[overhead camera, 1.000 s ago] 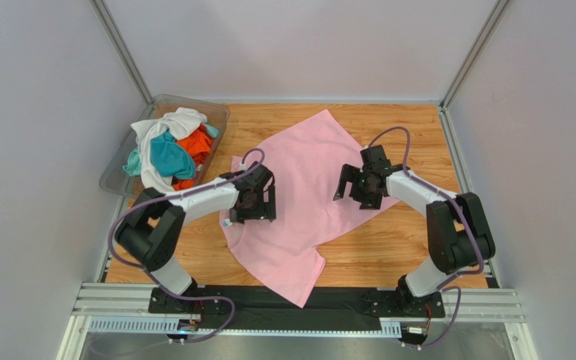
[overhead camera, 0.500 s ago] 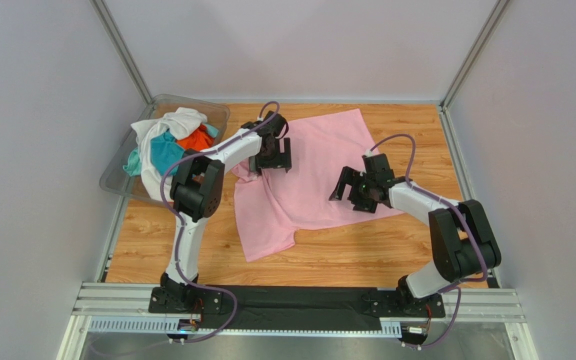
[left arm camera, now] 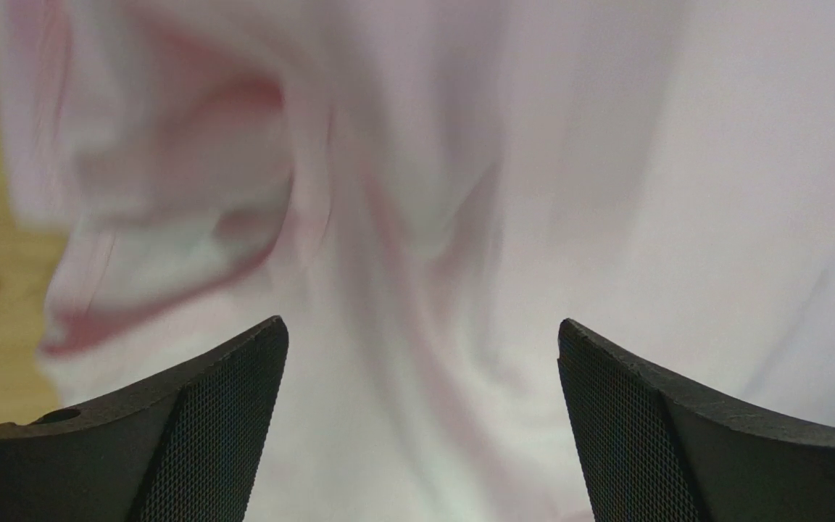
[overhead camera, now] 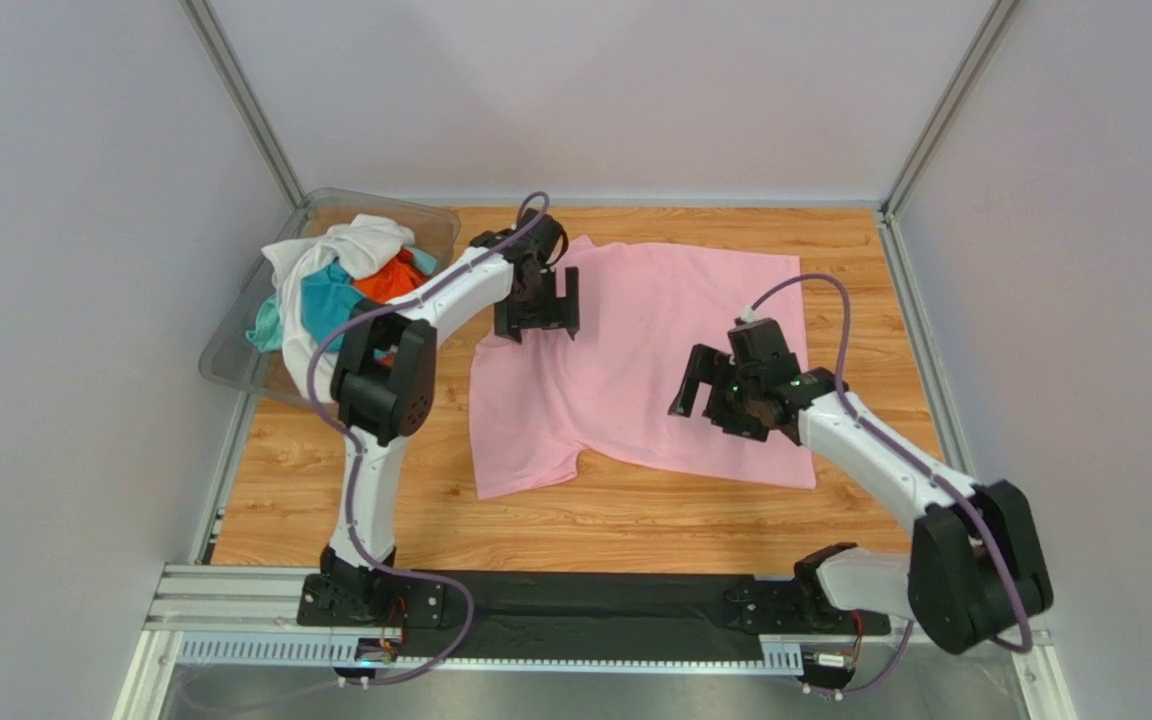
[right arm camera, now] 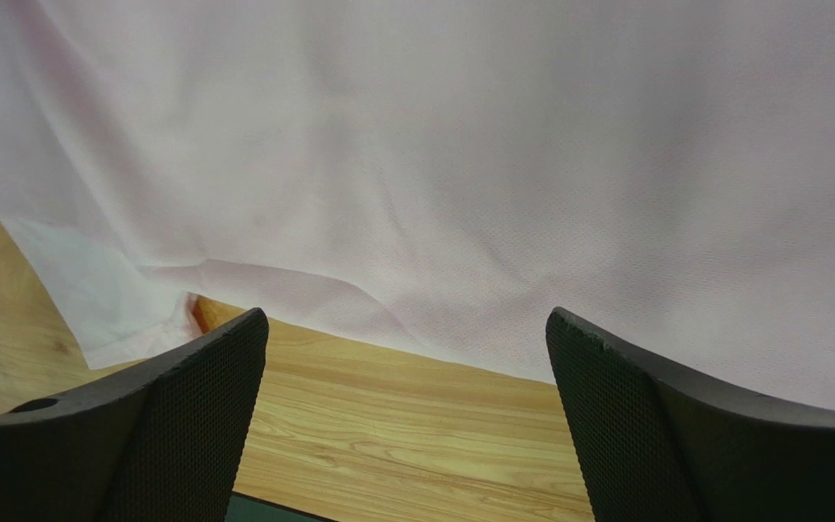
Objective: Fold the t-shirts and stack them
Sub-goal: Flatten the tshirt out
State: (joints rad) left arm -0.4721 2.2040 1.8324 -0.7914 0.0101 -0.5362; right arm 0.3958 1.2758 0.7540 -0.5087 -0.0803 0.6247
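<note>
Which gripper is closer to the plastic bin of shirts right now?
Left. The left gripper is over the far-left edge of the pink shirt, just beside the bin; the right gripper is over its near-right part.

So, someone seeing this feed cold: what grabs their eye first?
The large light pink cloth t-shirt spread across the middle of the wooden table dominates. Both grippers are open above it: the left gripper at its far-left corner, the right gripper towards its near-right edge. At the far left, a clear plastic bin holds a heap of white, teal and orange shirts.
</note>
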